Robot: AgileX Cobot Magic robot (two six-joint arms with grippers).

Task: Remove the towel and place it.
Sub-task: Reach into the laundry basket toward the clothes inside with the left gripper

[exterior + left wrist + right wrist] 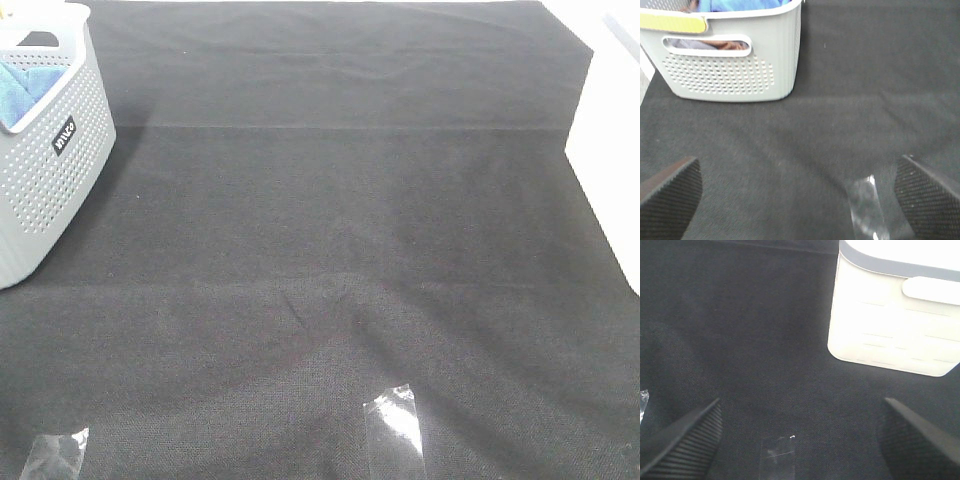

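Note:
The royal-blue towel (18, 88) lies bunched inside the grey perforated basket (50, 170) at the far left of the black cloth. In the left wrist view the towel (740, 5) shows just over the basket's rim (730, 75). My left gripper (800, 200) is open and empty, high over the cloth, some way short of the basket. My right gripper (800, 440) is open and empty over the cloth, short of a white container. Neither gripper shows in the exterior high view.
A white container (895, 315) stands at the right edge of the cloth; it also shows in the exterior high view (610, 150). Clear tape patches (393, 425) (55, 455) lie near the front edge. Black cloth (340, 230) covers the table.

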